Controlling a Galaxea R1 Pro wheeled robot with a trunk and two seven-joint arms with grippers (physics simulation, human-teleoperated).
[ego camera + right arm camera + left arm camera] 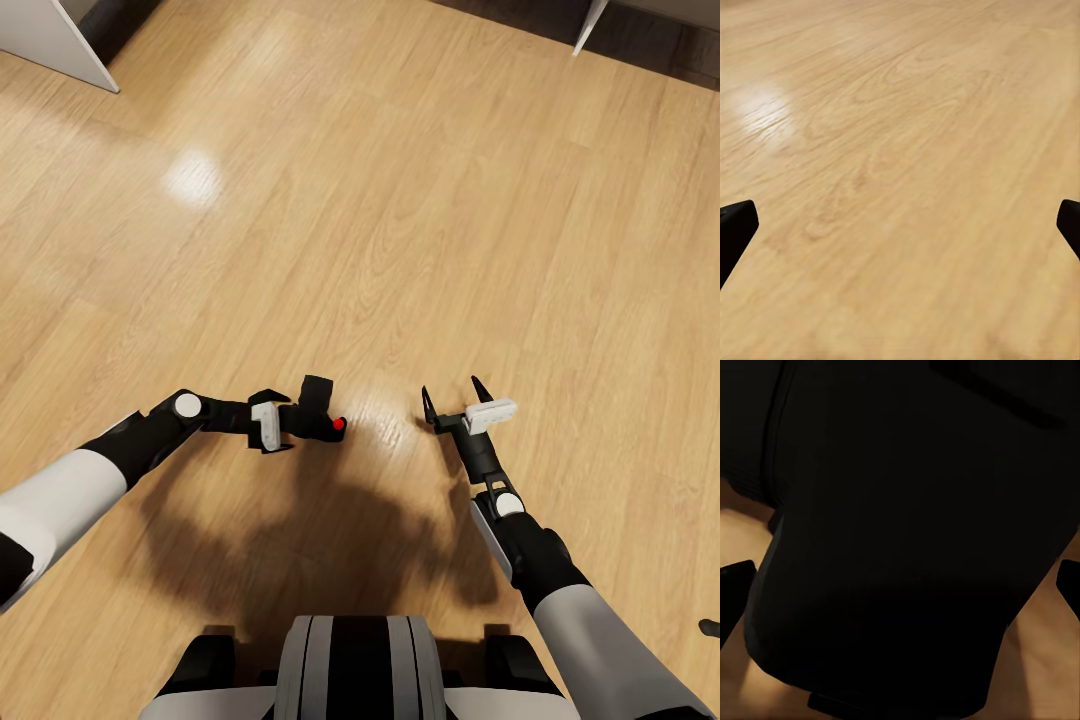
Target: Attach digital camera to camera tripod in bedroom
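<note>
The left tool (300,425), a black two-fingered clamp with a white block at its wrist, is closed on the small matte black digital camera (318,404), which sits between its fingers and juts out past them toward the middle of the head view. The camera's chunky body rises above the fingers, and its bright red round button (339,424) faces toward the right arm. In the left wrist view the dark camera body (907,532) looms very close, taking up nearly everything between the two black fingertips (733,592) at the edges, with slivers of wood floor beside and below it. The camera is held in the air above the floor, not resting on it; a shadow lies on the planks beneath the arms. The right tool (455,398), black with a white block behind it, is spread wide with nothing between its two pointed fingers, and it hangs well apart from the camera, across a bare stretch of planks. The right wrist view shows its fingertips (735,229) far apart at the edges over the light wood plank floor (907,150). That floor (400,200) stretches out ahead of both arms, with a bright glare patch on it. At the far left stands a pale grey panel (55,40), and at the far right a slim pale leg (588,28) against a dark strip.
</note>
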